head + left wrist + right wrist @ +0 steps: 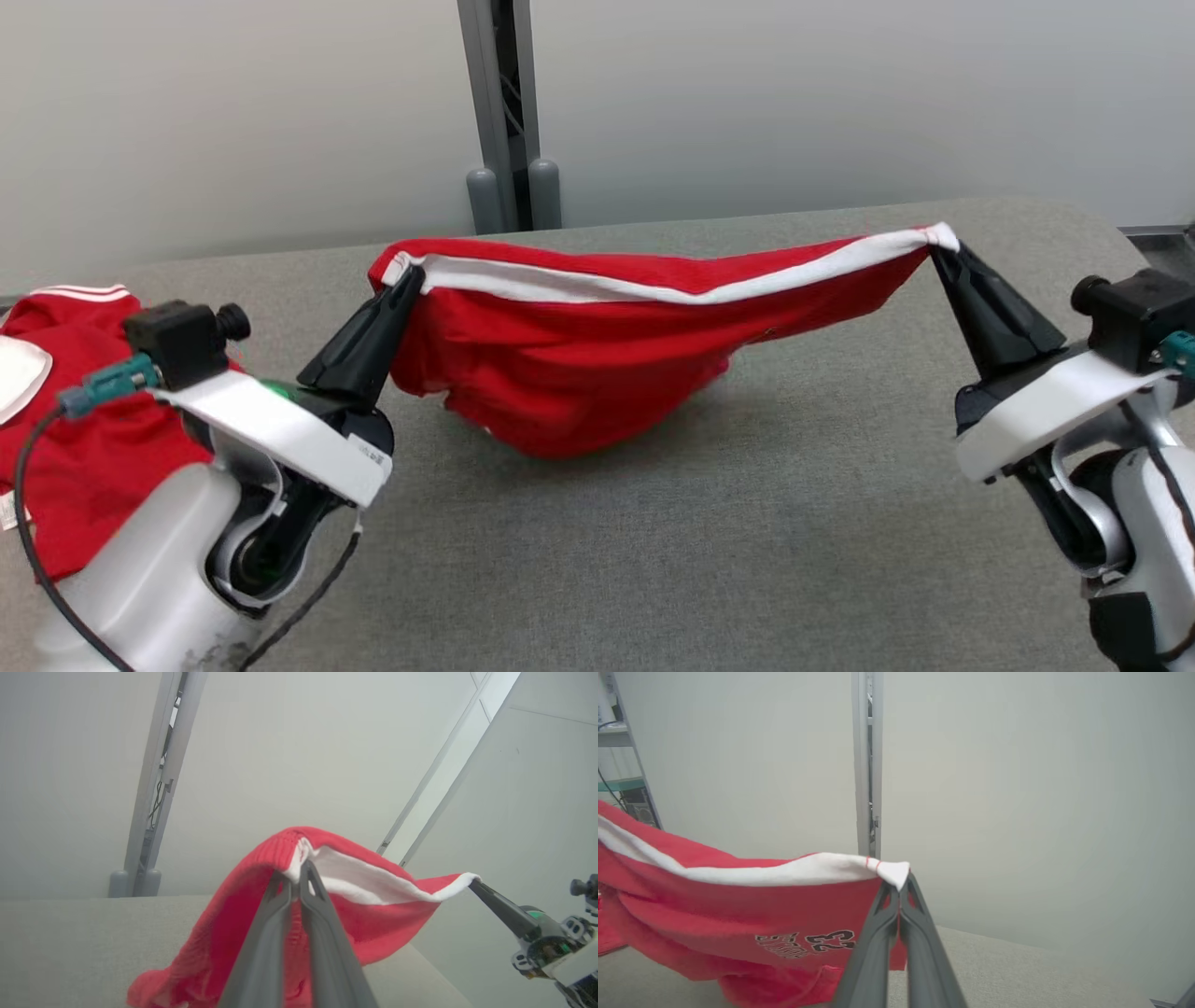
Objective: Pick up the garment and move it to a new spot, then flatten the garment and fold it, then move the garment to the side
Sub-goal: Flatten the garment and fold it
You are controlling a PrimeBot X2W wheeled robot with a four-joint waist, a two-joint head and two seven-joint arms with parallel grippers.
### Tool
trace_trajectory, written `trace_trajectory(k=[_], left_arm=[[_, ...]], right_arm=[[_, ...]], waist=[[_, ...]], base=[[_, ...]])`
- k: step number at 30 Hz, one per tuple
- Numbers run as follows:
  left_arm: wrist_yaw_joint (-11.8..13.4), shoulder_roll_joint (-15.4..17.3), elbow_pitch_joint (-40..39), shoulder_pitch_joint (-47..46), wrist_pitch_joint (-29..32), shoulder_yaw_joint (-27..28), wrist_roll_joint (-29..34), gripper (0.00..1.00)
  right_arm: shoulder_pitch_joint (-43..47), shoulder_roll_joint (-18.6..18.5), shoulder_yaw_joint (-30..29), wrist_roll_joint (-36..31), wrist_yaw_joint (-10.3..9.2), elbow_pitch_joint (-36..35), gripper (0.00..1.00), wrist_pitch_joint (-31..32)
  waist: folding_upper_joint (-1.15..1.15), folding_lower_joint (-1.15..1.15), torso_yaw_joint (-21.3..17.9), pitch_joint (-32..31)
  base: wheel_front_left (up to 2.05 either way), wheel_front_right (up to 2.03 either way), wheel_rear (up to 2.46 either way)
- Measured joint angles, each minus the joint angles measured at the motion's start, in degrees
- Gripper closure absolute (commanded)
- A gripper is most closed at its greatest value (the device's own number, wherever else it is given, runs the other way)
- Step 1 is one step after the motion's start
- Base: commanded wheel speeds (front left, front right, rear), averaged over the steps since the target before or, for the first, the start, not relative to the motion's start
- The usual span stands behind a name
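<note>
A red garment (579,364) with a white band along its top edge hangs stretched between my two grippers above the grey table (747,523). My left gripper (408,277) is shut on the band's left end, seen close up in the left wrist view as the gripper (296,870) pinching red and white cloth (355,914). My right gripper (938,250) is shut on the band's right end; the right wrist view shows that gripper (899,887) clamped on the white corner, with black number print on the red cloth (738,914). The garment's lower part sags down to the table.
A second red garment (75,439) with white trim lies on the table at the far left, partly behind my left arm. A grey post (504,112) rises behind the table's far edge against a pale wall.
</note>
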Motion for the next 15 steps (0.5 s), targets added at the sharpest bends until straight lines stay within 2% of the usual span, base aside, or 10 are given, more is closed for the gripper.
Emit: trace_trajectory(k=[8,9,15], left_arm=[[4.3,6.7,-12.8,-7.7,13.6,2.1,-4.4,1.0],[6.2,8.5,-15.9,-11.4,18.4,2.6,-5.9,1.0],[9.6,10.9,-15.2,-18.0,25.8,3.0,-6.8,1.0]], right_arm=[[-1.9,-1.7,-2.4,2.1,0.0,-15.2,1.0,8.7],[-2.7,-1.0,-3.5,3.1,0.0,-18.6,1.0,11.1],[-5.3,1.1,-5.3,3.9,-0.01,-18.8,1.0,13.5]], waist=[[0.0,0.0,-2.2,-2.3],[0.0,0.0,-2.9,-2.5],[0.0,0.0,-4.2,-1.6]], base=[[0.0,0.0,0.0],[0.0,0.0,0.0],[0.0,0.0,0.0]])
